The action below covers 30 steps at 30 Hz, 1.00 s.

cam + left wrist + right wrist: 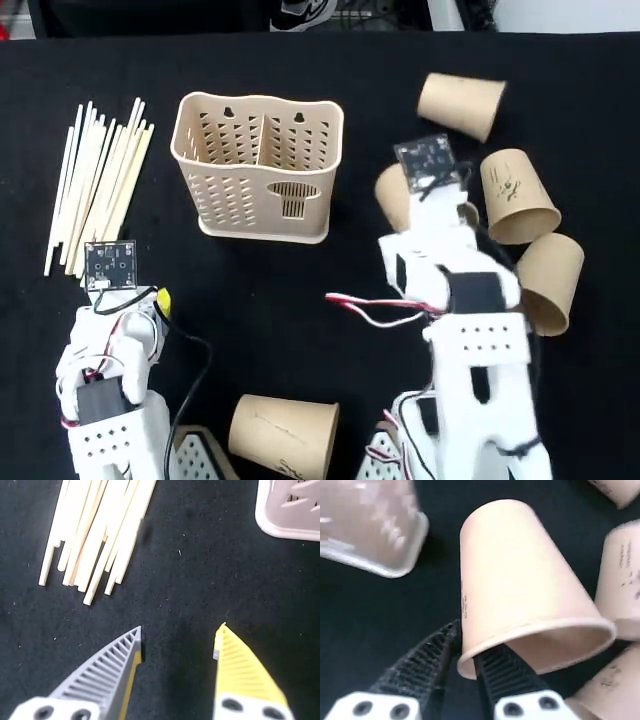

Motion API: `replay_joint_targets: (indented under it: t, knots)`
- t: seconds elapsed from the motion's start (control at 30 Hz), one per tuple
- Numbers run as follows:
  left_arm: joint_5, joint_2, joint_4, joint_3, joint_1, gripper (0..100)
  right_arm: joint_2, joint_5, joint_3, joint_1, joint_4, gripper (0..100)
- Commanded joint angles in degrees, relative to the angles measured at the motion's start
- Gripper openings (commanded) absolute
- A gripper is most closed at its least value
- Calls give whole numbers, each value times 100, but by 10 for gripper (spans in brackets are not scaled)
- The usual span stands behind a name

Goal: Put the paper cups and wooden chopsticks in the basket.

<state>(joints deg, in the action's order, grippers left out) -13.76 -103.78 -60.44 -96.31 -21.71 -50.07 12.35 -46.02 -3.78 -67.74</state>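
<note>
The cup [520,580] I'm working on is up in the air just right of the basket [258,200]. My right gripper [466,642] is pinching its rim, one finger inside and one outside, so I'd move slowly, keep the squeeze light so the paper doesn't buckle, and clear the basket wall before letting go. My left gripper [180,629] hangs part open near the ends of the chopsticks [95,535], and there are dark scribbles on the spare cups [515,195], nothing I can read.

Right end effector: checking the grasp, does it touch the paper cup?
Touching: the right wrist view shows the right end effector pinching the paper cup at its rim.
</note>
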Motion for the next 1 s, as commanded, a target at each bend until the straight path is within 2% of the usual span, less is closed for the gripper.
replay_joint_targets:
  t: [0.0, 0.3, 0.6, 0.7, 0.97]
  knots:
    - [-35, -53, 114, -110, 48, 238, -75, 193, 1596, -255, -1345, 11]
    - [-35, -53, 114, -110, 48, 238, 1121, 897, 4954, -1371, -3051, 11]
    - [-35, -53, 114, -110, 57, 238, 3398, 1424, 7653, -1609, -3341, 11]
    - [-35, -53, 114, -110, 57, 238, 3793, 1442, 7996, -1662, -3341, 11]
    - [-35, -53, 123, -101, 57, 238, 3732, 1565, 7916, -2541, -3349, 11]
